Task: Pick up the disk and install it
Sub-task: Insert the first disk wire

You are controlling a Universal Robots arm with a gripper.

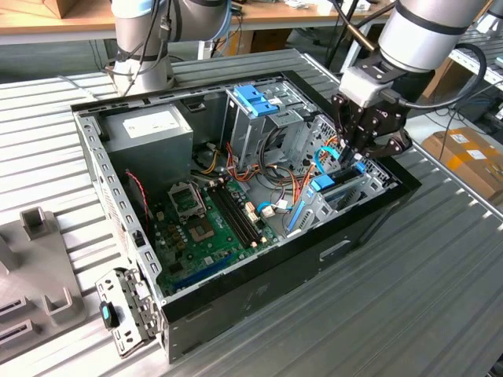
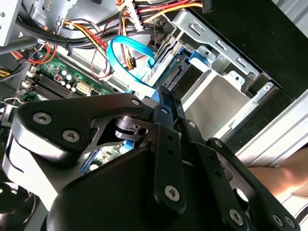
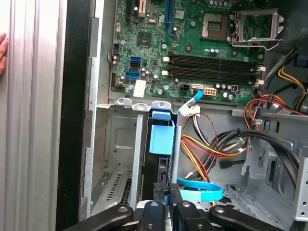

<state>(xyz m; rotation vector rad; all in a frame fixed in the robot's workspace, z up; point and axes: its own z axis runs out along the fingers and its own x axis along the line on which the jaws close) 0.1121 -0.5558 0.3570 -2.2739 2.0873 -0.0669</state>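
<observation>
Most of the flat grey-metal disk (image 3: 161,137) in its light-blue plastic carrier was hidden. It stood on edge inside the bare sheet-metal drive bay (image 3: 120,139), so the first wrist view gave only a narrow dark edge between the bay's rails and the square blue end tab. In the exterior view the disk (image 1: 330,188) showed as little more than blue rail and tab at the corner of the open black computer case (image 1: 275,298) (which lay on its side on the ribbed metal surface (image 1: 409,314)). The black pincer (image 3: 167,197) was cut off by the edge of the first wrist view, and in the second wrist view its bulky linkage hid much of the bay beneath the pincer (image 2: 161,96). Its fingers were drawn close together, clamped on the thin blue edge of the carrier at the end opposite the tab. In the exterior view the pincer (image 1: 354,161) came down onto the disk from above. A thin blue flat cable (image 3: 199,192) looped just beside the fingers, and the green motherboard (image 3: 192,48) lay beyond the bay. A person's hand (image 2: 284,178), largely out of frame, rested outside the case.
</observation>
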